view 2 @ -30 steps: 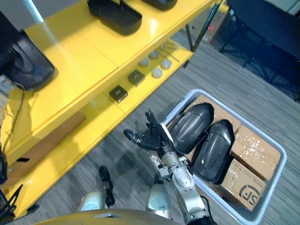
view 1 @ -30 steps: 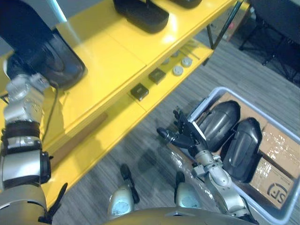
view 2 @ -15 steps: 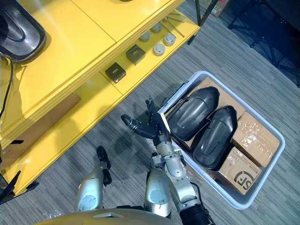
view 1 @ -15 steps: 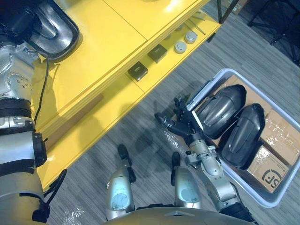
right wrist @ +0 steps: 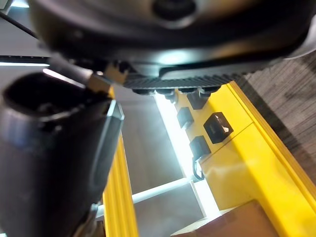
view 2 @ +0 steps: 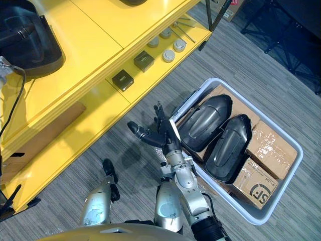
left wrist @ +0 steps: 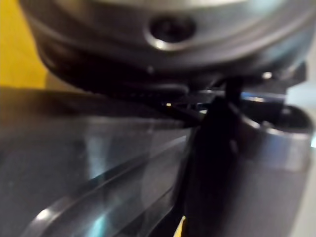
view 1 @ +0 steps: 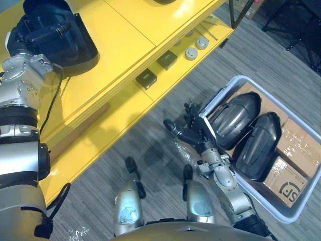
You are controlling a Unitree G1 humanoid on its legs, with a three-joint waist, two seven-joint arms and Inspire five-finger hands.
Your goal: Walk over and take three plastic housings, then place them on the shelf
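We show the left hand (view 1: 37,35) on a housing (view 1: 80,50) atop the shelf (view 1: 125,55), its fingers' state indiscernible; the right hand (view 1: 194,135) hangs beside the shelf, fingers apart.

The left hand (view 1: 35,37) is held high and far forward, while the right hand (view 1: 193,133) is held low, with fingers spread straight and thumb extended.

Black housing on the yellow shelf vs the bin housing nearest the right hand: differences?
The black plastic housing on the yellow shelf seems hollow side up, left hand at it. The black housing in the grey bin lies dome up; the open right hand is clear of it. Both: dark elongated shells.
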